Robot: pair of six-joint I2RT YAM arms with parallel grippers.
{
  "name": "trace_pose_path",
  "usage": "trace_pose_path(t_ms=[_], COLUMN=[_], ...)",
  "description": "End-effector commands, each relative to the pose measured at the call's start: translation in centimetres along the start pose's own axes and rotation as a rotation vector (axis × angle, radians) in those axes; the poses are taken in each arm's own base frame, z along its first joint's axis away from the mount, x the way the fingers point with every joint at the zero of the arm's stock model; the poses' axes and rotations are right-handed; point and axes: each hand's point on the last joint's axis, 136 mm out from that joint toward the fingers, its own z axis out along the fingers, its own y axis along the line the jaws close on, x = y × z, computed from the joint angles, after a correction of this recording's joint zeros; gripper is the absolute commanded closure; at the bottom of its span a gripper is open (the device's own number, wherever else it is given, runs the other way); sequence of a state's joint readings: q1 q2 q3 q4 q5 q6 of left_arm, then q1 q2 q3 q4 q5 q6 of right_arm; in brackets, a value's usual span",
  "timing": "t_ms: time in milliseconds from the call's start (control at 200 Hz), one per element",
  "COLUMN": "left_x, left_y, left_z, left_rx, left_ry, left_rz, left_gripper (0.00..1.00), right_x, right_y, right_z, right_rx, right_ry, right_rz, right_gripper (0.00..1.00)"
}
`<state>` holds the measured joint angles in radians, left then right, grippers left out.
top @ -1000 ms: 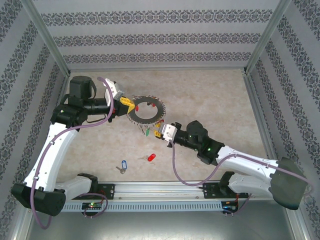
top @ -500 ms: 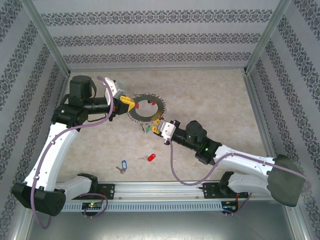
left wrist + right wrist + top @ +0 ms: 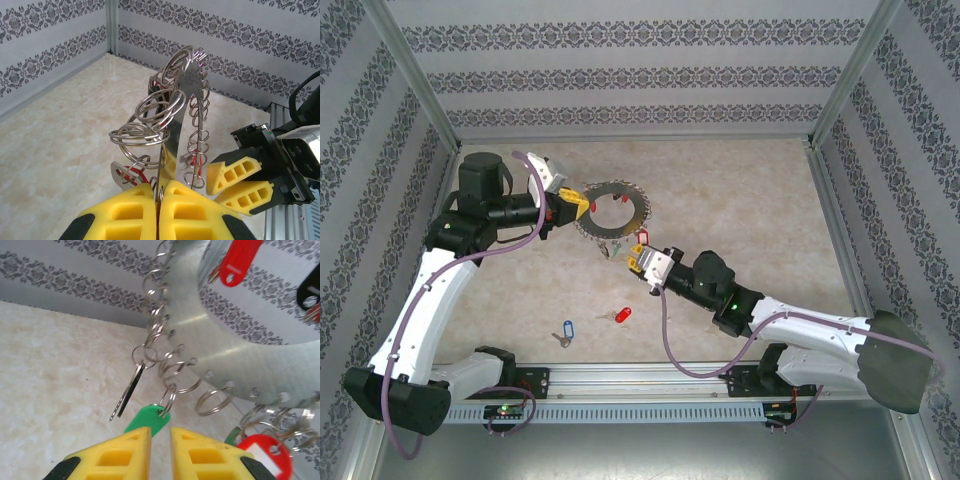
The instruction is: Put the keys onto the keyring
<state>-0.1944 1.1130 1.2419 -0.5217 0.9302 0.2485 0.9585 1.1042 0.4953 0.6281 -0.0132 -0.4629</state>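
Note:
The keyring point(image 3: 610, 230), a grey metal disc with an open centre, is held up on edge at the table's centre-left. Split rings and a few tagged keys hang from its rim. My left gripper point(image 3: 574, 205) is shut on the ring's edge; in the left wrist view the yellow fingers point(image 3: 135, 210) pinch the plate point(image 3: 176, 127). My right gripper point(image 3: 636, 262) sits just below the ring's near rim. Its fingers point(image 3: 120, 455) stand a narrow gap apart, below a green tag point(image 3: 149, 420) that hangs from a split ring. Two loose keys lie on the table: a red-tagged one point(image 3: 623, 315) and a blue-tagged one point(image 3: 566, 330).
The marble-patterned table point(image 3: 750, 200) is boxed in by patterned walls and aluminium posts. A red tag point(image 3: 239, 262) and another red tag point(image 3: 265, 455) hang from the keyring point(image 3: 235, 350), and a bare key point(image 3: 127, 390) dangles near the green tag. The arm bases stand along the near rail.
My left gripper has drawn the keyring a little toward the far wall. The right gripper has stayed under the ring's near rim, and its fingers have narrowed slightly.

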Motion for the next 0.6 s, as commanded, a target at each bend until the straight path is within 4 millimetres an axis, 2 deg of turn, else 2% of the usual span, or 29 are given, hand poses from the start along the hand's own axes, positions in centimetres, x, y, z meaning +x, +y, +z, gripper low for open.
trace_pose_path(t_ms=[0, 365, 595], left_x=[-2.3, -2.2, -2.1], left_y=[-0.4, -0.4, 0.1], left_z=[-1.1, -1.3, -1.2], left_rx=[-0.019, -0.034, -0.058], left_ry=[-0.084, -0.087, -0.089], left_rz=[0.050, 0.050, 0.040], left_gripper=[1.00, 1.00, 1.00], right_x=[-2.1, -3.6, -3.1], right_y=[-1.7, -3.5, -3.5], right_z=[0.0, 0.9, 1.0], right_rx=[0.080, 0.166, 0.172], right_ry=[-0.068, -0.113, -0.101], right_rz=[0.006, 0.013, 0.017], right_gripper=[0.82, 0.82, 0.80])
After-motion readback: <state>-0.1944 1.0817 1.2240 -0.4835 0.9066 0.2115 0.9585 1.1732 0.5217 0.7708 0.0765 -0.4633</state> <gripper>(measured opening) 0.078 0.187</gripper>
